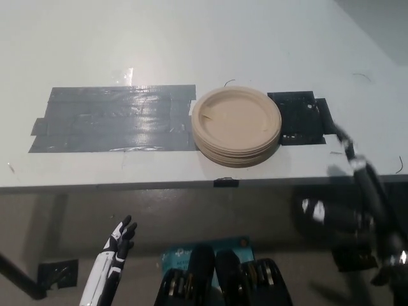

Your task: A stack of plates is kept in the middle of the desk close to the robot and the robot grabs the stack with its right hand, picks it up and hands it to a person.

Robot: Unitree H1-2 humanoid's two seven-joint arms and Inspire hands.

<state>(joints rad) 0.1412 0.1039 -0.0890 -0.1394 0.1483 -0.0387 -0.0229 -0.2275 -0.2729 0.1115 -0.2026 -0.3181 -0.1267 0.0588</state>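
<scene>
The right hand (341,137) hangs blurred off the table's (191,38) right front corner, holding nothing and touching nothing; I cannot tell how far its fingers are spread. To my eye this is the approach step, the grab not yet begun. The stack of plates (236,125) sits near the front edge, between a grey tape patch (115,119) and a black one (299,118) (overlapping both). Next the hand must reach left and grip the rim. The white left hand (120,241) rests low, fingers apart.

White left hand (120,241) hangs low, fingers apart; the black right hand (347,143) is blurred.
</scene>
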